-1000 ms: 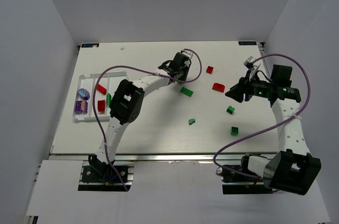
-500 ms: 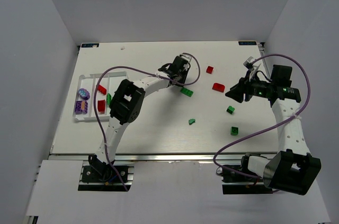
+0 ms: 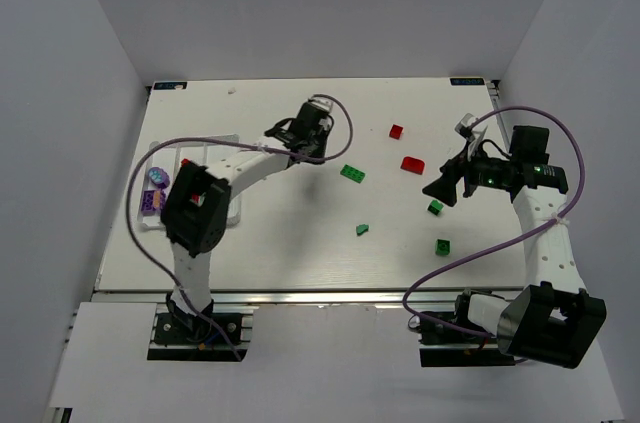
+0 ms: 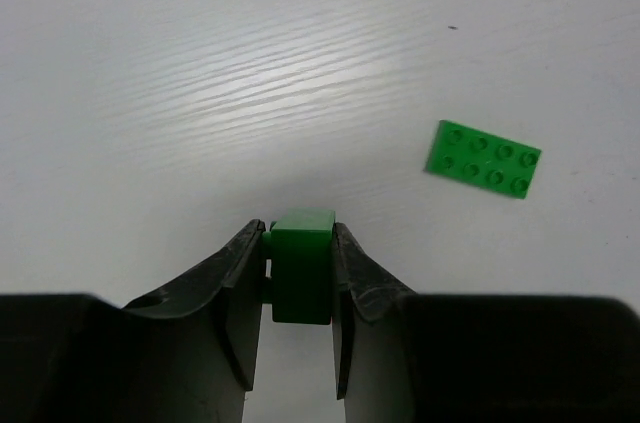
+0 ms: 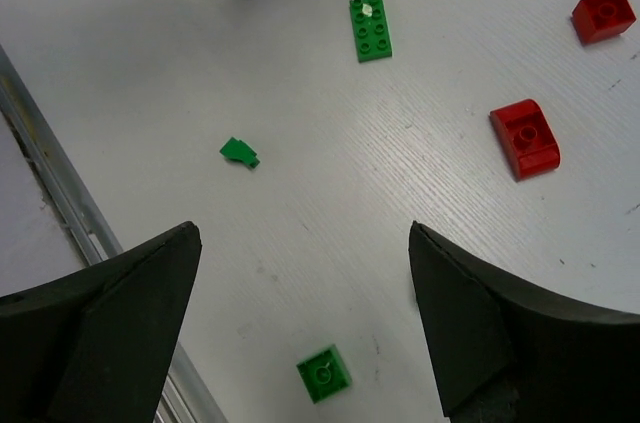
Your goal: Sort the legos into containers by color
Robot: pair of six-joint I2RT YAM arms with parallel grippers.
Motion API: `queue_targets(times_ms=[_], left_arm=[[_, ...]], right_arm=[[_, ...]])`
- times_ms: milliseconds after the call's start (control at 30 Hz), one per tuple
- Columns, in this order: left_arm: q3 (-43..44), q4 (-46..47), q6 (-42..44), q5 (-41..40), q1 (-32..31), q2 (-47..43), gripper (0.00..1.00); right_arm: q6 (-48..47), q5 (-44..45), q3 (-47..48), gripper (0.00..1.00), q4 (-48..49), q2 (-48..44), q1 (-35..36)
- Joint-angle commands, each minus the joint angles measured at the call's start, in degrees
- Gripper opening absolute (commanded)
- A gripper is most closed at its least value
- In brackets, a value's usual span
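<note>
**Left gripper [image 4: 300, 243] clamps a green brick [image 4: 302, 263]**

From its base, the left arm reaches up over the white tray [image 3: 160, 146] to the far middle of the counter [image 3: 290, 243]. A flat green plate [image 4: 485, 158] lies nearby. The right arm folds inward, its right gripper [image 5: 302, 233] spread wide and holding nothing. It hangs above loose green pieces [image 5: 323, 373] and two red bricks [image 5: 525, 138], all well apart from the tray.

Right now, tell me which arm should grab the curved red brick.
Right. The right gripper is open and empty, with the curved red brick in its view; the left gripper is shut on a green brick.
</note>
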Motion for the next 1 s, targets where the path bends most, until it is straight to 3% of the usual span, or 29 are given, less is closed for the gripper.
queue_targets(times_ms=[0, 133, 200, 267, 300, 533, 633, 733, 767, 867, 900, 967], left_arm=[[-7.37, -3.33, -4.04, -0.8, 7.7, -14.36, 0.02], [-14.43, -6.67, -2.99, -0.8, 17.64, -22.81, 0.02], [-16.19, -8.34, -2.03, -0.71, 22.64, -24.49, 0.02], [-16.81, -8.26, -1.67, -0.54, 26.17, -24.5, 0.02], [-16.9, -7.91, -1.5, -0.53, 26.97, -24.23, 0.02], [-13.3, -6.68, -1.41, -2.11, 31.55, -15.72, 0.02], [-11.81, -6.85, -1.85, -2.38, 32.69, -12.29, 0.03], [-10.49, -6.85, -2.02, -2.64, 33.04, -10.35, 0.23], [-10.23, -6.77, -2.2, -2.82, 33.13, -10.08, 0.34], [-9.17, -6.68, -2.02, -2.56, 33.13, -9.55, 0.53], [-8.73, -6.76, -2.2, -2.47, 33.13, -9.64, 0.66], [-8.55, -7.21, -2.72, -2.47, 33.13, -10.69, 0.76]], right_arm=[[-6.68, 1.99, 0.59, 0.89, -4.71, 0.12, 0.33], [-7.83, 1.99, -0.29, 0.86, -5.16, 0.73, 0.6], [-5.82, 2.16, -0.64, 0.77, -3.85, 1.17, 1.29], [-2.32, 4.26, -0.91, 0.18, -2.26, 1.87, 2.78], [-1.6, 5.06, -0.64, 0.0, -2.0, 2.31, 3.32], [-0.01, 9.19, 0.06, 0.03, -1.82, 2.67, 5.43], [-0.53, 11.91, -0.29, 0.3, -1.9, 2.23, 5.52], [-1.85, 14.46, -0.9, 0.48, -2.6, 2.05, 5.52], [-1.94, 15.6, -1.17, 0.51, -2.52, 1.97, 5.52], [-2.38, 17.19, -2.05, 0.6, -2.26, 1.35, 5.52], [-2.55, 17.54, -2.31, 0.62, -2.08, 1.18, 5.52], [-3.17, 18.59, -2.75, 0.71, -2.17, 0.82, 5.52]])
